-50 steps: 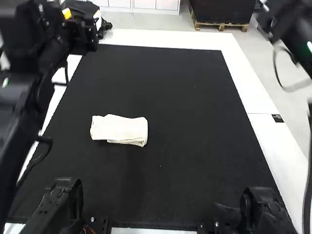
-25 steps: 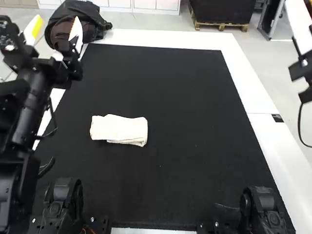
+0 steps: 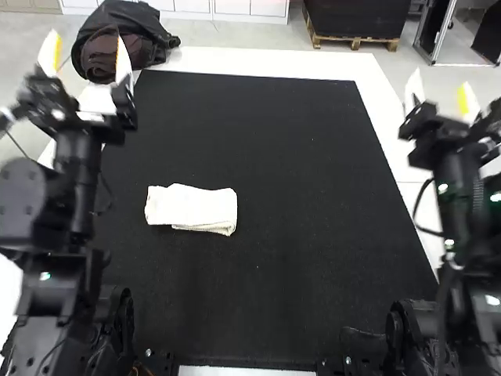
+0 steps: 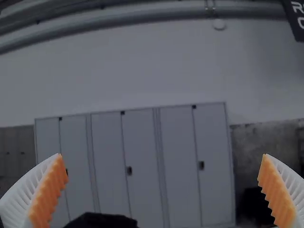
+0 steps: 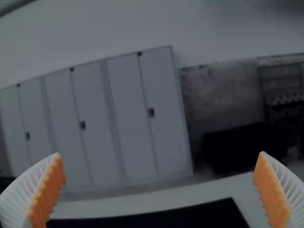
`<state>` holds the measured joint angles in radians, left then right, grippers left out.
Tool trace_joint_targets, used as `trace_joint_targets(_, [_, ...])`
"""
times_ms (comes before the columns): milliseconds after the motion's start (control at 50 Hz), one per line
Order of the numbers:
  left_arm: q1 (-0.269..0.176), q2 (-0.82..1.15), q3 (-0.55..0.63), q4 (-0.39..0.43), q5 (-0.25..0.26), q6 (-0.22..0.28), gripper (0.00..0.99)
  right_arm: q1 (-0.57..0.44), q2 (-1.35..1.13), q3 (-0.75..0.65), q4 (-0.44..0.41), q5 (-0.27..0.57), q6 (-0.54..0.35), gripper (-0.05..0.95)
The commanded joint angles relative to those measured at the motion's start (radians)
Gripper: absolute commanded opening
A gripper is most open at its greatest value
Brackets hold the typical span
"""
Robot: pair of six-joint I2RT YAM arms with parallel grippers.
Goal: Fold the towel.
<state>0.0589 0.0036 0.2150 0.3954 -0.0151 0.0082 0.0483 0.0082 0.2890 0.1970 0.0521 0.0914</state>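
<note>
1. Towel, white cloth [image 3: 190,208], lies folded into a compact, layered rectangle on the black, flat mat [image 3: 305,251], left of its middle and towards the arms.
2. The right arm's black gripper with white ribbed, orange-padded fingers [image 3: 441,81] is raised at the mat's right side, fingers pointing forward, spread wide, nothing between them.
3. The left arm's matching gripper [image 3: 88,39] is raised at the left, clear of the towel, fingers forward, wide apart and empty.
4. White tabletop [image 3: 266,64] borders the mat's far edge.
</note>
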Motion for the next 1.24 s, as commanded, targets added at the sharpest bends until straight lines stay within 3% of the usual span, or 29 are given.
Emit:
trace_joint_targets(0, [0.005,-0.007,-0.054,0.033,-0.046,0.07,0.938,-0.011,-0.005,-0.08,0.081,0.037,-0.071,0.91])
trace_joint_targets(80, [0.005,-0.007,-0.095,0.033,-0.091,0.118,0.939,-0.011,-0.005,-0.151,0.131,0.04,-0.081,0.91])
trace_joint_targets(200, [0.002,-0.008,-0.175,0.043,-0.092,0.13,0.941,-0.016,-0.005,-0.226,0.194,0.054,-0.093,0.91])
trace_joint_targets(300, [0.002,-0.008,-0.216,-0.013,-0.091,0.134,0.941,-0.016,-0.005,-0.287,0.199,0.15,-0.114,0.91])
trace_joint_targets(380, [0.004,-0.008,-0.213,-0.115,-0.086,0.119,0.943,-0.016,-0.005,-0.287,0.062,0.223,-0.065,0.91])
trace_joint_targets(560, [0.005,-0.008,-0.213,-0.221,-0.079,0.085,0.944,-0.019,-0.007,-0.287,-0.153,0.238,-0.055,0.91])
trace_joint_targets(620, [0.005,-0.008,-0.213,-0.254,-0.04,0.087,0.961,-0.019,-0.005,-0.289,-0.153,0.236,-0.053,0.91])
trace_joint_targets(780, [0.007,-0.007,-0.213,-0.357,-0.039,0.09,0.962,-0.019,-0.005,-0.287,-0.154,0.229,-0.048,0.91])
trace_joint_targets(1220, [-0.001,-0.008,-0.213,-0.366,-0.031,0.095,0.961,-0.019,-0.007,-0.287,-0.154,0.227,-0.047,0.91])
